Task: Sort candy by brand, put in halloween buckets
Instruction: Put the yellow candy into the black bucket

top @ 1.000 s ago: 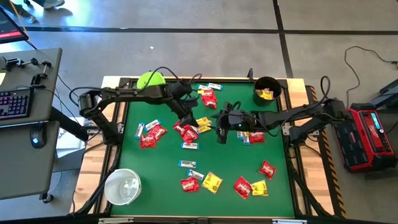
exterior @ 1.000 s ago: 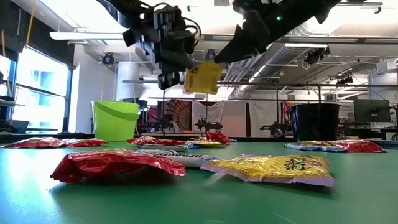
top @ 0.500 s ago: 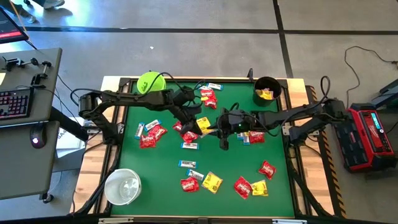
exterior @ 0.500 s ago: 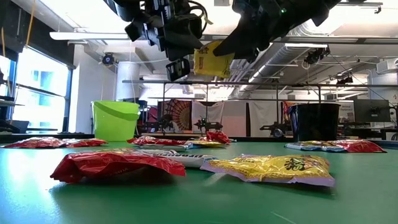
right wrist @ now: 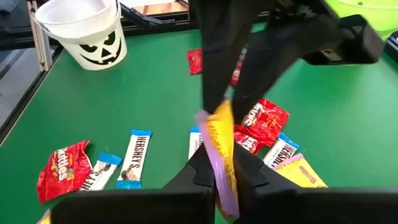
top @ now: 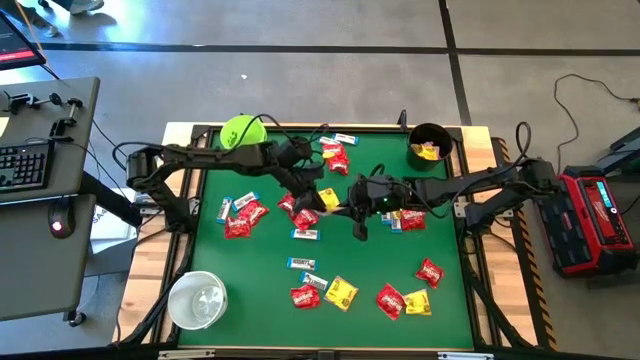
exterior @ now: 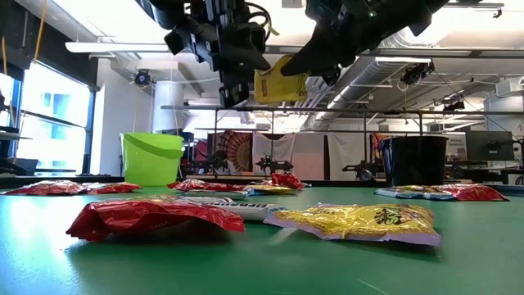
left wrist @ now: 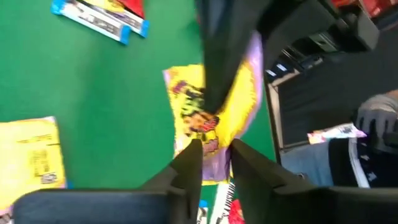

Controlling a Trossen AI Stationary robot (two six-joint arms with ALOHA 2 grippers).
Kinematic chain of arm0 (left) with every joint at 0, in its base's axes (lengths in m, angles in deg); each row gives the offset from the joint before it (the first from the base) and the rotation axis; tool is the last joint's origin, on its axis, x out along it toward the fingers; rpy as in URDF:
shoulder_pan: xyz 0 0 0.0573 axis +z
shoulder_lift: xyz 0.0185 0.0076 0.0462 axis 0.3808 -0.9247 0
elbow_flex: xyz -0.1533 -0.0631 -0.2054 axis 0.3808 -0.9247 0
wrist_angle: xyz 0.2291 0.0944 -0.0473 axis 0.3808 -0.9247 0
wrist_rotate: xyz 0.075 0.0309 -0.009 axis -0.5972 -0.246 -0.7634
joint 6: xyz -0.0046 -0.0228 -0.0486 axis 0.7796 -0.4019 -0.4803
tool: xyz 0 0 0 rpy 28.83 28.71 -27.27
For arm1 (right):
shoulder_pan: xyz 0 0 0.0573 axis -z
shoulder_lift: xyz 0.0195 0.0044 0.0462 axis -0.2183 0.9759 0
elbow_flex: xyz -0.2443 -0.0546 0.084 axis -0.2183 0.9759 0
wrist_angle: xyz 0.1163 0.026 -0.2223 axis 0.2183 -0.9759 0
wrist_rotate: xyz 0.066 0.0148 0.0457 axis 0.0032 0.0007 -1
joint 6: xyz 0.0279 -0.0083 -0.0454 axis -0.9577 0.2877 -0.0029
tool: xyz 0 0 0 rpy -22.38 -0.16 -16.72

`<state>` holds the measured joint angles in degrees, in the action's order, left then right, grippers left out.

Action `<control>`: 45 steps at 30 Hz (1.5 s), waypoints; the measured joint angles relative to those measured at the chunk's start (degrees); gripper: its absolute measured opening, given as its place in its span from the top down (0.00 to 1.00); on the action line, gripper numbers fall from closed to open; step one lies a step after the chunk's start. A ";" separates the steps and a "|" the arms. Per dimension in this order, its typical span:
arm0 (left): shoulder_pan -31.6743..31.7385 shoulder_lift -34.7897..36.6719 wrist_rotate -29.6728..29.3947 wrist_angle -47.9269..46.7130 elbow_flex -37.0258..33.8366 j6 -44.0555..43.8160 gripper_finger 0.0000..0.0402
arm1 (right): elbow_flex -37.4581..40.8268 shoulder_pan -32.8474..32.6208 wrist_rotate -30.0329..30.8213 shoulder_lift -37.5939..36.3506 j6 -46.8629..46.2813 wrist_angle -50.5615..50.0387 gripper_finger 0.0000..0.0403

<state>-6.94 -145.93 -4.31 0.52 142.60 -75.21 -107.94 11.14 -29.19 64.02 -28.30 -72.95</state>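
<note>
Yellow packet [exterior: 280, 82]: in the air above the table centre, pinched between both claws, a hand-over.
Right gripper [right wrist: 222, 163]: closed tight on this packet, coming from 3 o'clock.
Left gripper [left wrist: 214, 163]: fingers narrow around the other edge of the packet; holding or letting go, I cannot tell.
White bucket [top: 197, 299]: table corner at 7 o'clock, looks empty.
Loose candy [top: 342, 292]: many red, yellow and white-and-blue pieces lie over the green mat.
Lime green bucket [top: 241, 130]: at 11 o'clock, content not visible.
Black bucket [top: 429, 144]: at 1 o'clock, some yellow inside.
Progress: early, I judge; most sorting is left.
</note>
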 joint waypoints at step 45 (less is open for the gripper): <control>3.01 11.72 -29.70 0.00 -0.59 13.07 0.60 | 4.87 44.05 22.29 -28.26 -41.07 -40.68 1.00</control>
<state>-3.93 -134.21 -34.01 0.52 142.01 -62.14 -103.08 55.20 -6.90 35.76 -69.36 -113.64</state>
